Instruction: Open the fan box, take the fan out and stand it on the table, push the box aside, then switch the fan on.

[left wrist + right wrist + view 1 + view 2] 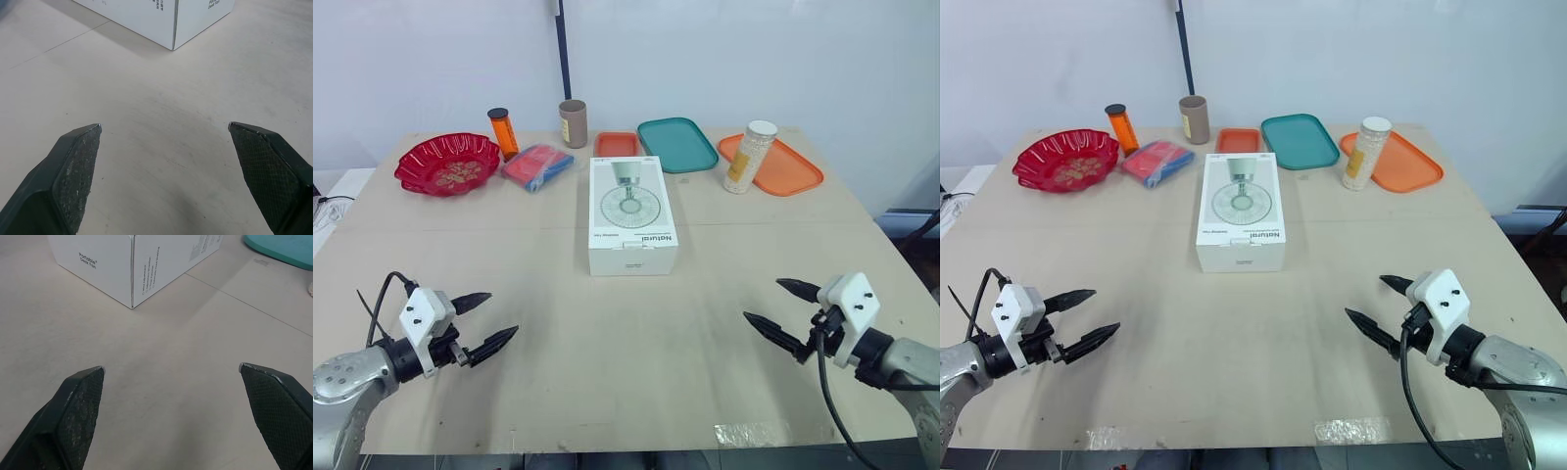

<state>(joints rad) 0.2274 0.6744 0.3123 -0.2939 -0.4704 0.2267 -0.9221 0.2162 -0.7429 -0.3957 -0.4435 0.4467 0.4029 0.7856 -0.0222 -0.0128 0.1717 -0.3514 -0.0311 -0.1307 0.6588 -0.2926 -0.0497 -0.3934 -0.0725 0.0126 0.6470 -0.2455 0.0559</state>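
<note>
Fingers [73,181] apart on both, hovering over desk [607,343]: left gripper [504,313] lower left, right gripper [762,300] lower right, facing shut fan box [631,215] mid-frame.

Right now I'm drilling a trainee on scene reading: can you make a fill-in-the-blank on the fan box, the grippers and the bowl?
The fan box lies flat on the table, its lid ____. The left gripper and the right gripper both have their fingers ____. The bowl at the robot's far left is ____.
Missing words: closed; open; red.

Fan box [161,19] cropped at wrist-view edge; small print illegible.
</note>
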